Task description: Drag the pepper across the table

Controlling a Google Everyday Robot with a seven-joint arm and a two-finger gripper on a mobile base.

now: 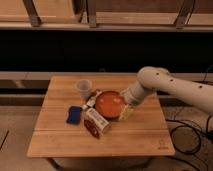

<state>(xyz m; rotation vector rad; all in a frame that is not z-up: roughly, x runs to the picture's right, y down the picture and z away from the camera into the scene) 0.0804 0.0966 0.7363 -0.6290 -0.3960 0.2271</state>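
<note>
Small dark red pepper (90,129) lies on the light wooden table (137,140), toward the front-left of the round orange plate (110,103), pressed along the front edge of the white carton (97,120), which sits tilted just front-left of that plate. Blue object (74,114) sits further left of the plate, clear cup (83,88) back-left of it. The pale yellowish gripper (126,113) on the white arm (172,86) hangs at the plate's right front rim, well apart from the pepper; whether it is released or clenched cannot be told.
</note>
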